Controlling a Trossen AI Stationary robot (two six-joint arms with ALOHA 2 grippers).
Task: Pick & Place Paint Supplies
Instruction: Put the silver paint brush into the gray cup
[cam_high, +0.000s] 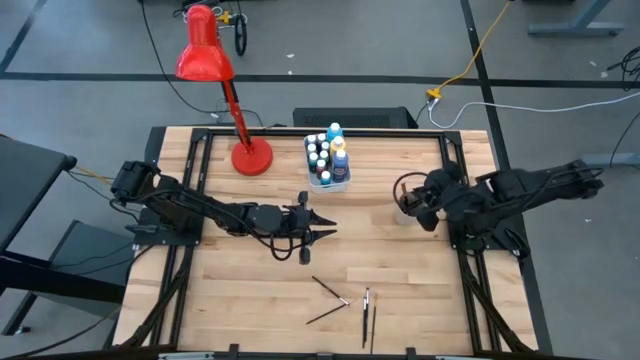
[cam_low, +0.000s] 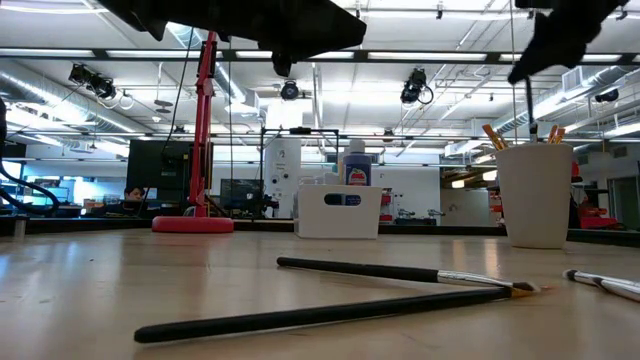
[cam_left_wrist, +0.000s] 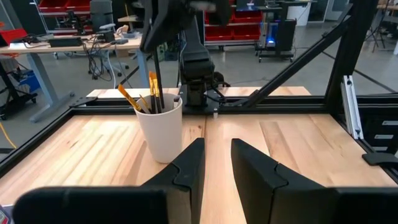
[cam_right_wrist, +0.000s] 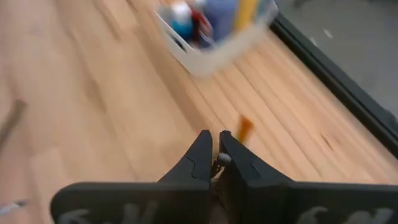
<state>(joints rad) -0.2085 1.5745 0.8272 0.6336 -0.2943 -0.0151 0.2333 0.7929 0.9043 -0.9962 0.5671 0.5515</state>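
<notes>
Wooden slats form the tabletop, set in a black frame on a grey workshop floor.

Landmark: the white cup.

1. Well left of the cup, a red desk lamp stands on its round base.
2. Left gripper: arm extended high above the table, halted left of the cup and facing it. Fingers stand partly apart with nothing between them.
3. Between lamp and cup, the white tub holds the paint bottles. This part appears complete.
4. On the table in front of the cup, about four paintbrushes lie loose. These remain to be placed.
5. The cup already holds several brushes.
6. Right gripper: poised over the cup, wrist bent down. Fingers are closed on a thin brush, apparently being lowered in.
</notes>
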